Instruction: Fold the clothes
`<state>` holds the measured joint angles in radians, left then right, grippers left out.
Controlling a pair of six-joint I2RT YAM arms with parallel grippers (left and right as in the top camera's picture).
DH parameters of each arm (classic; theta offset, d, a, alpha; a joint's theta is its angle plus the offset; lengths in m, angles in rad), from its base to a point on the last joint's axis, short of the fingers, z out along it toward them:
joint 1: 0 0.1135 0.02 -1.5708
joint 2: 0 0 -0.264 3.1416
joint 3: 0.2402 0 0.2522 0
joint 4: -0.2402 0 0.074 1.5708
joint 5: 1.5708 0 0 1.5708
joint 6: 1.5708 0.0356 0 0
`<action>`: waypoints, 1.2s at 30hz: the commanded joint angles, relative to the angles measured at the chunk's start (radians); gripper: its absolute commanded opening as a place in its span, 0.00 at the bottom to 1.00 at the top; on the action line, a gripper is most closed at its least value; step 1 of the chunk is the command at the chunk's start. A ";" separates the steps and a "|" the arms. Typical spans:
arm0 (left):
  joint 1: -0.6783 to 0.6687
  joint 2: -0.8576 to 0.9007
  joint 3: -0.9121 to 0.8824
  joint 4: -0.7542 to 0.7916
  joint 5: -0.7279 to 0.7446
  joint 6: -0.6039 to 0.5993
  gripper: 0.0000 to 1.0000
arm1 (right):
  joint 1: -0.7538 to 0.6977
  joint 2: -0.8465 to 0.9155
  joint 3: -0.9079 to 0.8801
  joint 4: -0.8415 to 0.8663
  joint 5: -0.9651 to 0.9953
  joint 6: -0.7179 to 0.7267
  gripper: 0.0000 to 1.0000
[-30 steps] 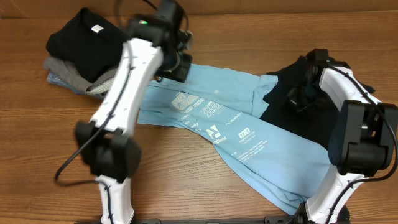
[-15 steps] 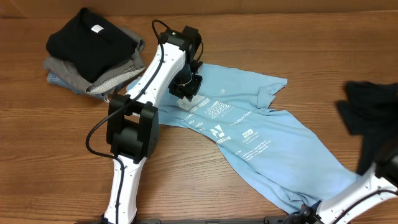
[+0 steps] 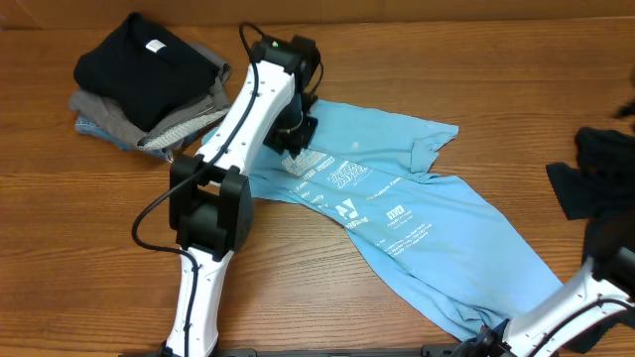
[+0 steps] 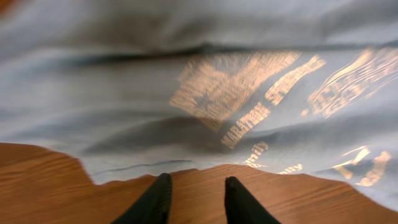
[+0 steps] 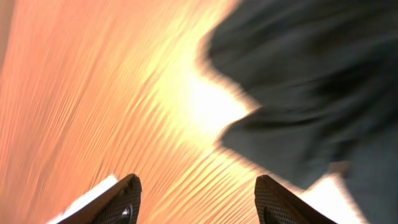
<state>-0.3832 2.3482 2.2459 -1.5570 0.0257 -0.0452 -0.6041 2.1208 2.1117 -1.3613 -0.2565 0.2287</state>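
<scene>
- The light blue T-shirt (image 3: 437,233) was spread slantwise across the middle of the worktop (image 3: 89,228). It was rumpled and not yet folded. The dark navy garment (image 3: 605,174) was lying in a heap at the right edge.
- The left jaws were seen low over one edge of the shirt. They were a little apart, with only wood between them — nothing was gripped.
- The right jaws were held wide apart and empty, over bare wood just beside the dark garment.
- For a good fold, the shirt probably had to be pulled flat first, so the cloth should be pinched right at its edge.
- The cloth looked soft and floppy, so a slow pull was judged best — a fast tug could bunch it up.
- A pile of folded clothes (image 3: 149,84) was stacked at the far left corner.
- White print (image 3: 342,178) was seen on the shirt, but from above it was too small to be read. In the left wrist view one blurry word (image 4: 252,121) seemed to say MARATHON.
- A white tag (image 3: 155,45) was seen on the black top piece of the pile, but no writing on it could be made out.
</scene>
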 commanded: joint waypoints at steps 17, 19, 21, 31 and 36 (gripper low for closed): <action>0.034 -0.369 0.162 -0.029 -0.096 0.003 0.59 | 0.507 -0.029 -0.496 0.407 0.061 0.039 0.69; 0.037 -0.379 0.162 -0.030 -0.096 0.003 0.59 | 0.528 -0.029 -0.544 0.472 0.061 0.058 0.67; 0.039 -0.382 0.162 -0.032 -0.096 0.004 0.59 | 0.544 -0.029 -0.582 0.528 0.061 0.084 0.62; 0.050 -0.381 0.162 -0.036 -0.097 0.004 0.58 | 0.599 -0.034 -0.650 0.832 0.028 0.147 0.04; 0.071 -0.381 0.162 -0.030 -0.096 0.003 0.58 | 0.598 -0.060 -0.484 1.295 -0.128 0.245 0.04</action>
<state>-0.3328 2.0006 2.3966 -1.5894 -0.0578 -0.0452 -0.0101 2.1178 1.4811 -0.2417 -0.2867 0.3862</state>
